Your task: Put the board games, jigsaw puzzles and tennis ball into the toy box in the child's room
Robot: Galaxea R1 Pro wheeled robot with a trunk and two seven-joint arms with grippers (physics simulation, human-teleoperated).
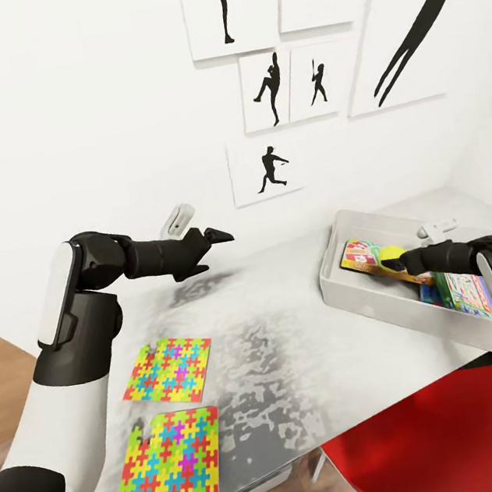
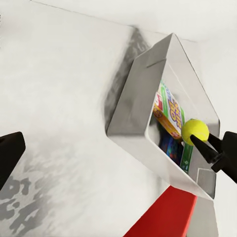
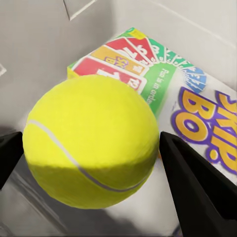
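I have the right gripper point(image 1: 400, 261) clamped on the tennis ball point(image 1: 391, 255) above the toy box point(image 1: 338, 279) — light, round, apt to roll once freed — held across its middle, while my left gripper point(image 1: 217, 238) hangs apart over the table point(image 1: 291, 334).

The head camera looks down from above over the table point(image 1: 286, 303), facing the picture wall. The left wrist camera, held well back, looks along its fingers point(image 2: 10, 153) across the tabletop to the toy box point(image 2: 143, 103). The right wrist camera sits close above the ball point(image 3: 91, 140) between its fingers, inside that same box.
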